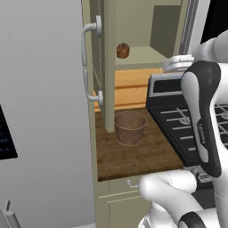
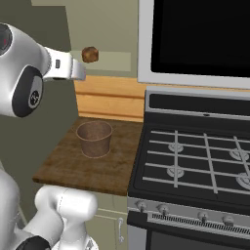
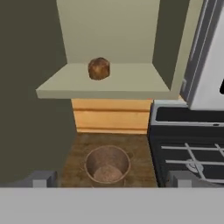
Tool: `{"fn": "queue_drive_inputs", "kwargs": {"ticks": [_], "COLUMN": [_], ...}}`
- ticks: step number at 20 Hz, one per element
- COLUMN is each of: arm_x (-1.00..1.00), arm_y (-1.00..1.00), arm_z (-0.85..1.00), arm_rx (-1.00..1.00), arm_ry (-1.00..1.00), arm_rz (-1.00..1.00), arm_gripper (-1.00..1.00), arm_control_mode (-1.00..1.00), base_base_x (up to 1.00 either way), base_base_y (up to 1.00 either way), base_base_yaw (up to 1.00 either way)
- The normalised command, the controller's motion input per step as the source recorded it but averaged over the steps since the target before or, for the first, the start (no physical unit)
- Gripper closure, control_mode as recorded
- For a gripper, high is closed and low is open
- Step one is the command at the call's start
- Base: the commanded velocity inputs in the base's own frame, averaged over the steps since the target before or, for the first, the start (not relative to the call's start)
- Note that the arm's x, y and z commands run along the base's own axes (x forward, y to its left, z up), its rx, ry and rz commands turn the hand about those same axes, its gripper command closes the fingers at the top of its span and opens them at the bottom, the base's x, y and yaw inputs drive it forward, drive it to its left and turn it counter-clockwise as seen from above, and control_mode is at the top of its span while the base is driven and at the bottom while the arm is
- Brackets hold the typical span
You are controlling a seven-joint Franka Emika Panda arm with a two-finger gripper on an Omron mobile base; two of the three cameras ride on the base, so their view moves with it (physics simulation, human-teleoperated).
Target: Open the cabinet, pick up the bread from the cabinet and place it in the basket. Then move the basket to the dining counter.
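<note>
Cabinet [image 1: 108, 67] door's open, bread [image 3: 99, 68] sits on the shelf above the empty basket [image 3: 107, 164]. Gripper [image 3: 109, 179] spread wide, holding nothing; next, reach in for the bread.

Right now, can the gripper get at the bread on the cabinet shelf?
Probably yes: the cabinet door stands open, the bread sits alone on the shelf, and the open gripper faces it unobstructed.

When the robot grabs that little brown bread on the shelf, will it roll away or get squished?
The bread is a rounded lump sitting loose on the cabinet shelf, so a sideways nudge could probably roll it. It looks small, likely light enough to lift easily. The gripper is open wide, so it should fit; how squishy it is I can't tell.
</note>
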Motion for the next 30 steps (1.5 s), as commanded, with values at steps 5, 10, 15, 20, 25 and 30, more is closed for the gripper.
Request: {"fn": "queue_drive_inputs", "kwargs": {"ticks": [5,10,15,20,25,30], "arm_x": [0.28,0.49,0.46,0.87,0.87,0.62], "arm_y": [0.17,0.11,0.32,0.05,0.02,0.25], "arm_z": [0.03,-0.36,-0.3,0.13,0.06,0.0], "arm_rx": [0.0,0.02,0.02,0.03,0.03,0.0], "arm_ry": [-0.07,-0.18,-0.28,0.01,0.16,0.05], "arm_rz": [0.0,0.0,0.0,0.0,0.0,0.0], "arm_gripper": [-1.0,-1.0,-1.0,-1.0,-1.0,-1.0], "arm_control_mode": [-1.0,-1.0,-1.0,-1.0,-1.0,-1.0], "base_base_x": [0.0,0.0,0.0,0.0,0.0,0.0], "base_base_y": [0.0,0.0,0.0,0.0,0.0,0.0], "base_base_yaw": [0.0,0.0,0.0,0.0,0.0,0.0]}}
